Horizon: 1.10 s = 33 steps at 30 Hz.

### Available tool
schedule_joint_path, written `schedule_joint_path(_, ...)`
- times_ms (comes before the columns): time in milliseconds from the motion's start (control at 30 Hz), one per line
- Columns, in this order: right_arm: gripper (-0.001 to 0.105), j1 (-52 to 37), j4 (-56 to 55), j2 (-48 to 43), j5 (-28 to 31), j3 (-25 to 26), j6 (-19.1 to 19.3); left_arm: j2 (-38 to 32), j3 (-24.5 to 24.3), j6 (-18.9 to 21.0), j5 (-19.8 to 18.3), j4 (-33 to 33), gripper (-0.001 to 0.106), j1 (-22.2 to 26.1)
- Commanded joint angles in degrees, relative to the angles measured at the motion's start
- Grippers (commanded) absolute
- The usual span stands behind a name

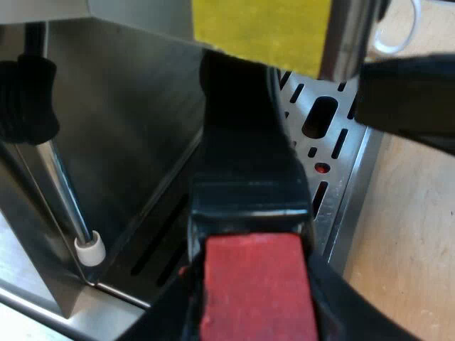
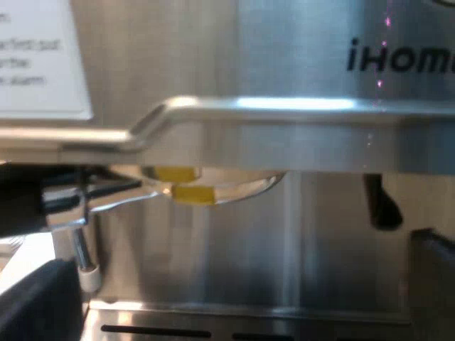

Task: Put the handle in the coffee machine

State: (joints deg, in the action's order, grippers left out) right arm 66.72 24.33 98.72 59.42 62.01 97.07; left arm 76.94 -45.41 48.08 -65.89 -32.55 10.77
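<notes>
A pale beige wooden tabletop [image 1: 416, 241], faintly grained, lies evenly lit in the left wrist view, running along the edge of the slotted tray [image 1: 340, 186] of the steel espresso machine [image 1: 114, 128]. On the steel above the tray is a flat patch of bright yellow [image 1: 263, 25]. In the right wrist view, soft white light streaks the machine's brushed steel front, with small pinkish glints.
</notes>
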Motion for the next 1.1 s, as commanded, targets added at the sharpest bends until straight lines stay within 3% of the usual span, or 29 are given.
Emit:
schedule_joint_path(33,0.054,-0.6,0.3,-0.2,-2.5,0.5,0.4,-2.0,-1.6,1.1,-9.2,2.8,0.0,-0.1)
schedule_joint_path(100,0.046,-0.5,0.3,-0.2,-5.8,0.5,0.4,-2.0,-1.6,1.1,-9.1,2.8,0.0,-0.1)
schedule_joint_path(200,0.046,-0.5,0.3,0.4,-9.9,0.5,0.4,-2.0,-1.6,1.1,-9.1,2.8,0.0,-0.1)
schedule_joint_path(433,0.046,-0.5,1.6,5.1,-12.2,0.5,0.4,-2.0,-1.6,1.1,-6.8,2.9,0.0,-0.1)
schedule_joint_path(867,0.046,-2.1,1.1,8.4,-6.4,0.5,0.5,-2.0,-1.6,1.1,-7.1,3.2,0.0,-0.1)
schedule_joint_path(1000,0.046,-4.0,2.4,9.0,-6.9,0.5,0.4,-2.0,-1.6,1.1,-7.1,3.2,0.0,-0.1)
schedule_joint_path(1100,0.046,-6.3,8.0,10.3,-10.8,0.5,0.4,-2.0,-1.6,1.1,-7.1,3.2,0.0,-0.1)
